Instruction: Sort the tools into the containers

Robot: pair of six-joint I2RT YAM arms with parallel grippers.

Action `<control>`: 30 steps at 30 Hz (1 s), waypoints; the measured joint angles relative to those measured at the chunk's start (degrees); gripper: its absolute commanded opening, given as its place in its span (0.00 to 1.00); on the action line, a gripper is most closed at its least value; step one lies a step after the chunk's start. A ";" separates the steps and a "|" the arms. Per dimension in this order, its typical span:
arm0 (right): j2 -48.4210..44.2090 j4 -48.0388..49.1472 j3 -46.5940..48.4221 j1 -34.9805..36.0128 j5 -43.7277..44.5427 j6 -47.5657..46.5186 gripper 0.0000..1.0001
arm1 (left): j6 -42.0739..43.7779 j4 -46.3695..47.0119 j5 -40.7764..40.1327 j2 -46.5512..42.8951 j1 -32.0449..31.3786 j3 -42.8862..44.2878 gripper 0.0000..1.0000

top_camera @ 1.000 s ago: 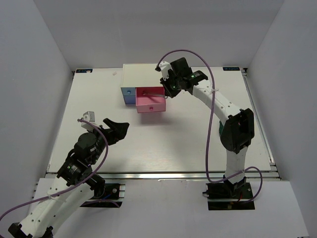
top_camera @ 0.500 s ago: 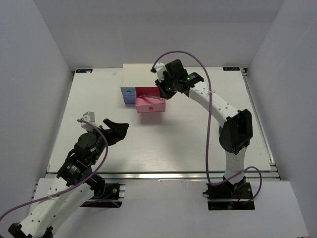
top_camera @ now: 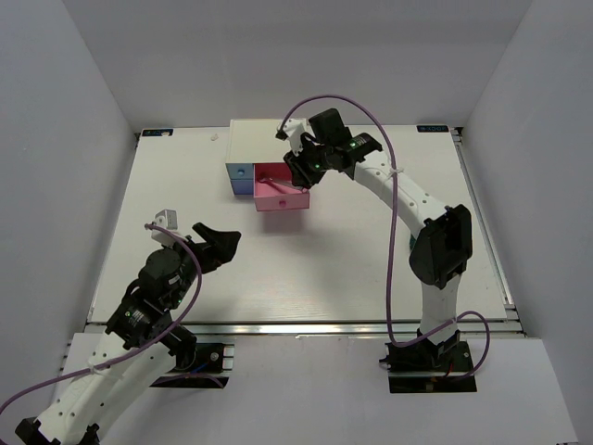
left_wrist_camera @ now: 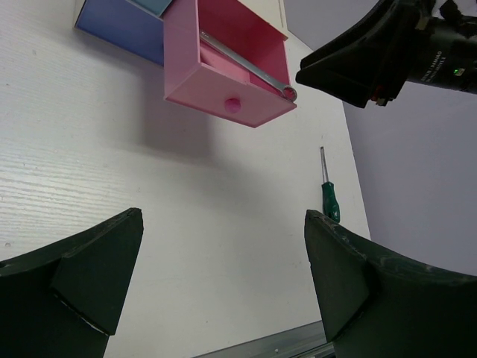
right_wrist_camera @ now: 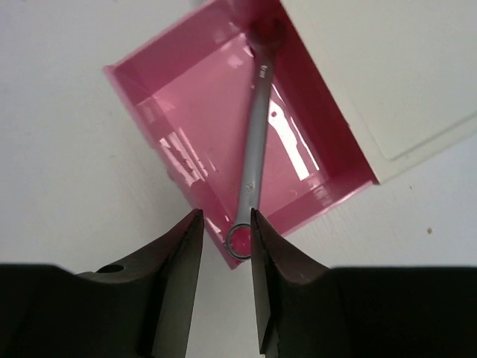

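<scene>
Wrench (right_wrist_camera: 256, 149) lies diagonally in pink drawer (right_wrist_camera: 194, 104), ring end over front rim, loose just beyond the parted jaws of right gripper (right_wrist_camera: 225, 224). Left gripper (left_wrist_camera: 223, 216) gapes wide, well apart.

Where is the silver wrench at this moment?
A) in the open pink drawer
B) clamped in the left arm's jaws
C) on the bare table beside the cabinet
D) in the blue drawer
A: the wrench lies slanted inside the pink drawer, with its ring end propped on the drawer's rim.
</scene>
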 measured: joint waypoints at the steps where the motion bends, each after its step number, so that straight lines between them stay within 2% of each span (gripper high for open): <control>1: 0.15 -0.83 0.90 0.04 -1.55 -1.66 0.38 | -0.02 -0.02 0.00 0.00 0.00 0.00 0.98; 5: 1.90 -3.08 5.70 0.13 -5.57 -7.69 0.39 | 0.00 -0.13 0.00 0.07 0.00 0.00 0.98; 11: 6.45 -5.77 10.21 0.37 -7.02 -13.62 0.43 | 0.00 -0.61 0.00 -0.07 0.00 0.02 0.98; 24: 12.17 -7.93 12.02 0.39 -5.25 -17.64 0.44 | 0.00 -0.87 -0.04 -0.33 0.00 0.02 0.98; 30: 12.50 -8.63 12.72 0.39 -4.55 -18.43 0.33 | 0.00 -0.87 -0.09 -0.26 0.00 0.02 0.98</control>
